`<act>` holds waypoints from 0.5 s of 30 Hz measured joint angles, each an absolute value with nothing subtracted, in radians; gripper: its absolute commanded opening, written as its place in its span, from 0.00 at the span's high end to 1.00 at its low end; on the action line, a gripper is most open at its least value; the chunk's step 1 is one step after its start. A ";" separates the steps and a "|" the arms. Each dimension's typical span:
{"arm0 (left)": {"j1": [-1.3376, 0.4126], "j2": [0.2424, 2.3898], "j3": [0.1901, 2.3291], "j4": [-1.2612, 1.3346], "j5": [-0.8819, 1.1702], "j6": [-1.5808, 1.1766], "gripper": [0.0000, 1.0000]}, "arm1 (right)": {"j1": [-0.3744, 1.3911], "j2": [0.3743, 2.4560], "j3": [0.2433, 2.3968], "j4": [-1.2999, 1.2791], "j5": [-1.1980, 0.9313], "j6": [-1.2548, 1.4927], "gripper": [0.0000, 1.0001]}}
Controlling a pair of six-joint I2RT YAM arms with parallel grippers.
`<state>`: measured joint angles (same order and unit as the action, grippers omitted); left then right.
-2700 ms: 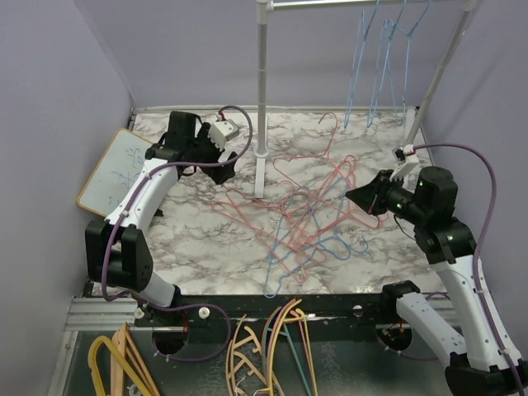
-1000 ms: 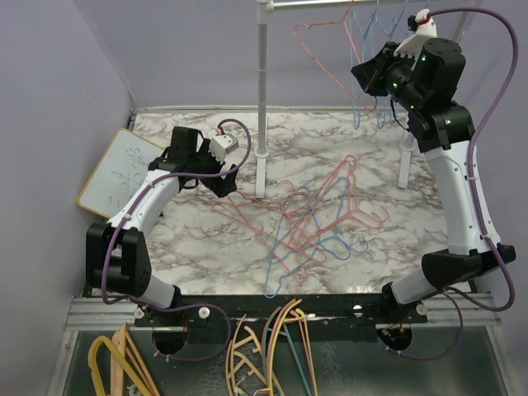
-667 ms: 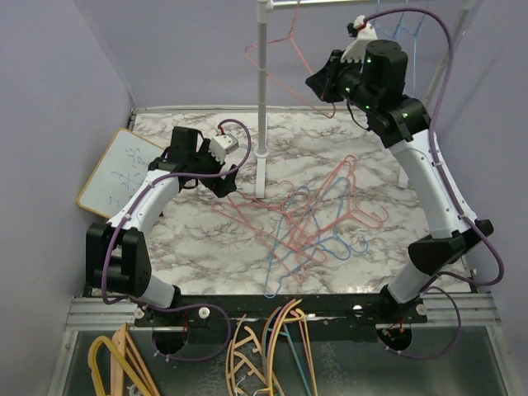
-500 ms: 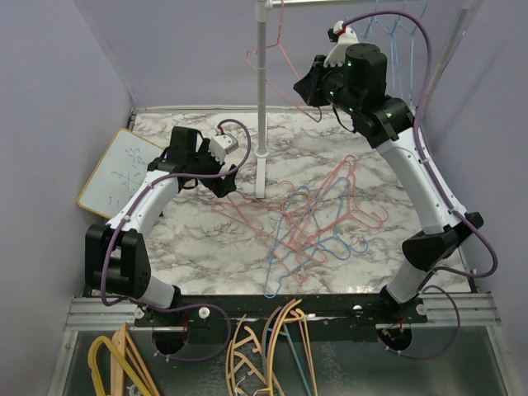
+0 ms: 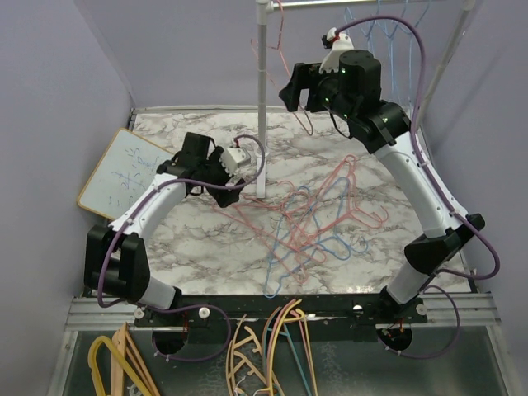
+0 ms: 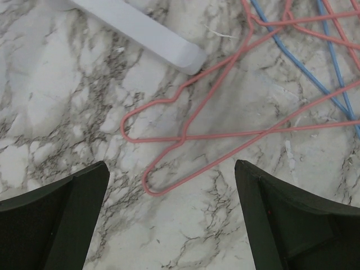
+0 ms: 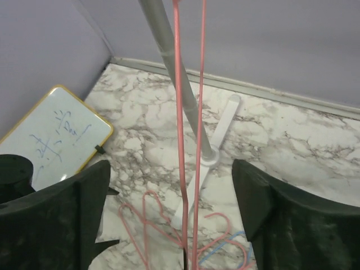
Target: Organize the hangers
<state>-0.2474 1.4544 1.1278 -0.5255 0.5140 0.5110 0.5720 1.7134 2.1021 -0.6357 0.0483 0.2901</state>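
Observation:
A pink hanger (image 5: 280, 45) hangs from the rail (image 5: 330, 3) beside the white pole (image 5: 262, 99). My right gripper (image 5: 295, 91) is raised next to it and open; in the right wrist view the pink hanger's (image 7: 180, 112) two wires run between the spread fingers of the right gripper (image 7: 170, 169) without touching them. Several blue hangers (image 5: 388, 33) hang further right on the rail. A tangled pile of pink and blue hangers (image 5: 313, 219) lies on the marble table. My left gripper (image 5: 233, 183) hovers open over pink hangers' corners at the pile's left edge.
The rack's white foot (image 6: 140, 28) lies on the table close to the left gripper (image 6: 171, 169). A whiteboard (image 5: 124, 173) leans at the far left. Thick yellow and orange hangers (image 5: 264, 346) sit below the table's near edge. Purple walls close in on three sides.
My right arm carried the pink hanger leftward along the rail to the pole, then its jaws opened. My left gripper came down toward the pile.

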 measured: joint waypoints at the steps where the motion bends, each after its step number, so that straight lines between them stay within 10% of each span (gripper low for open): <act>1: -0.282 1.456 1.120 -0.533 0.482 0.542 0.05 | 0.573 1.693 2.064 -0.635 0.055 0.290 0.00; 15: -0.418 1.629 1.054 -0.495 0.333 0.620 0.18 | 0.575 1.171 1.558 -0.659 0.103 0.326 0.00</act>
<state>-0.4183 1.6291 1.0542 -0.4953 0.3328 0.6205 0.5751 1.1713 1.5578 -0.6586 0.1028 0.3260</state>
